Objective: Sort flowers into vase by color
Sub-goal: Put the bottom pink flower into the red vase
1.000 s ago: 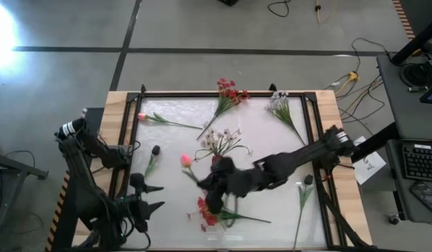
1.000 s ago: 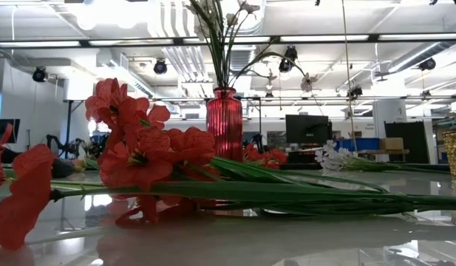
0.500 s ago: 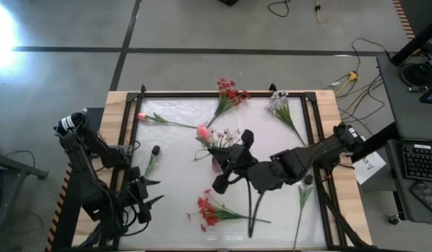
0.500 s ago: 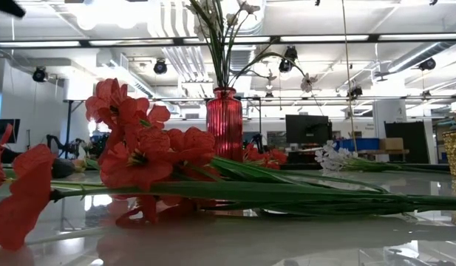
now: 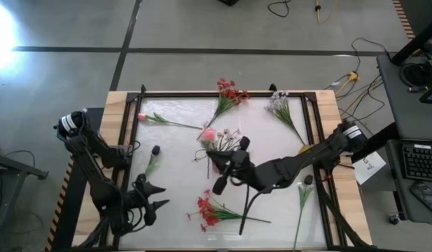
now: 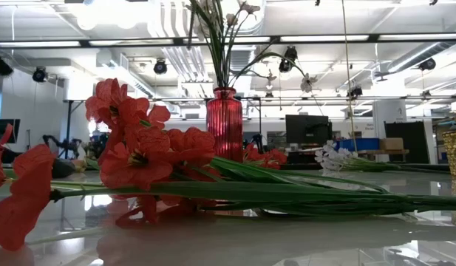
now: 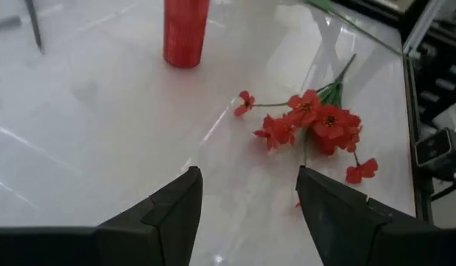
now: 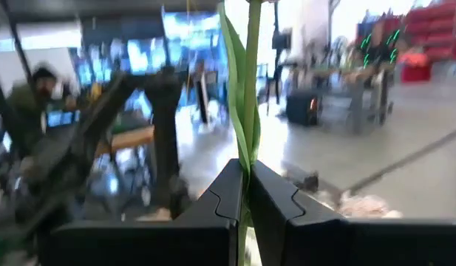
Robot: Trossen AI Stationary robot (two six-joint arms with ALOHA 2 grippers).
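Observation:
My right gripper point(image 5: 228, 168) is above the middle of the table, over the red vase point(image 6: 224, 122), and is shut on a pink-bud flower. Its bud point(image 5: 208, 133) shows near the white blossoms point(image 5: 228, 138) that stand in the vase. Its stalk end point(image 5: 244, 227) shows over the red spray point(image 5: 212, 210), which lies flat on the near table. My left gripper point(image 7: 246, 177) is open near the table's near left corner point(image 5: 149, 199). It faces the red spray point(image 7: 316, 125) and the vase point(image 7: 185, 33). My right gripper pinches the pink flower's green stalk point(image 8: 250, 148) between its two fingers point(image 8: 220, 196). The fingers point about level, across the stalk. The stalk rises upright past the fingertips with a long leaf beside it. The flower is lifted clear of the table.
A red spray point(image 5: 230, 94) and a white spray point(image 5: 279, 106) lie by the far edge. A pink bud on its stalk point(image 5: 156, 119) lies far left. Dark buds lie at the left point(image 5: 154, 151) and right point(image 5: 304, 185). A raised frame point(image 5: 223, 92) borders the table.
My right gripper has risen from beside the near red spray and moved toward the far edge, over the vase, turning as it went. The pink flower moved with it, and its bud now shows by the white blossoms.

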